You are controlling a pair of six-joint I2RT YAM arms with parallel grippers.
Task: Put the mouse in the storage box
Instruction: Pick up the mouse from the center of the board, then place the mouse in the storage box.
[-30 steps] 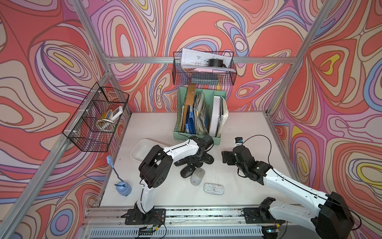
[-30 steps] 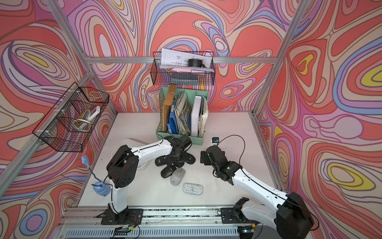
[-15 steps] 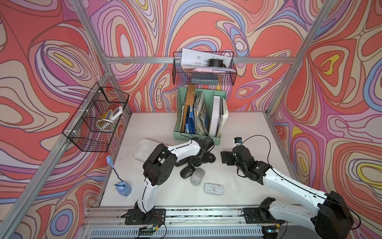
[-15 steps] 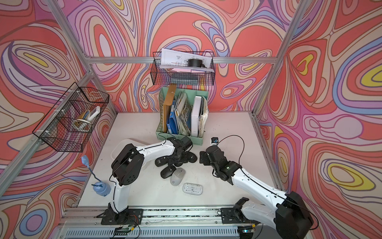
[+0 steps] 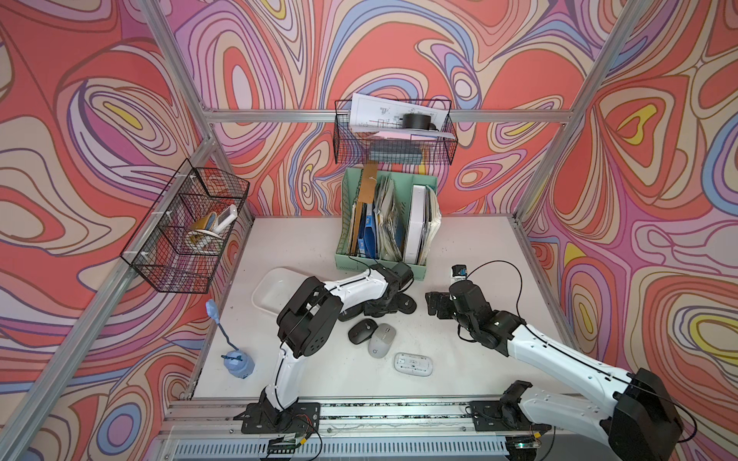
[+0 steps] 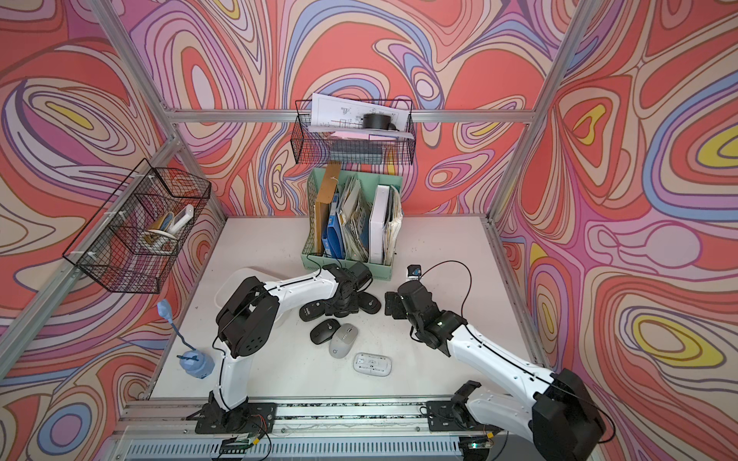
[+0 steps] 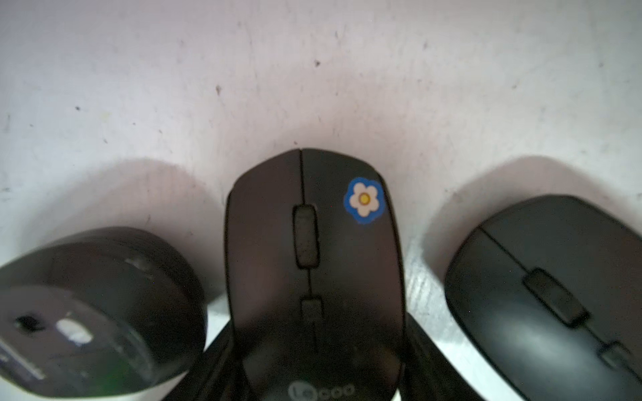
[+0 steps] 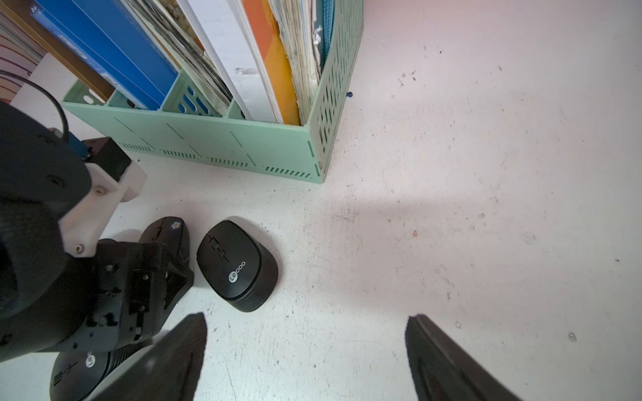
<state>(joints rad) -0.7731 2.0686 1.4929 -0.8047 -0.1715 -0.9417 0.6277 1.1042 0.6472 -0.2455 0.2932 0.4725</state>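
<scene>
Black mouse [image 7: 314,264] with blue flower sticker, buttons up; shallow white storage box [image 5: 268,291] flat on counter [image 5: 459,239], apart.

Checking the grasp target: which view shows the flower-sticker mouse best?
Left wrist view: the flower-sticker mouse fills the centre, with sticker, wheel and logo plain. The right wrist view shows only its small front end; in both top views the left gripper hides most of it.

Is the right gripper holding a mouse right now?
No: in the right wrist view the right gripper stands open over the table, and the nearest black mouse lies apart from it.
</scene>
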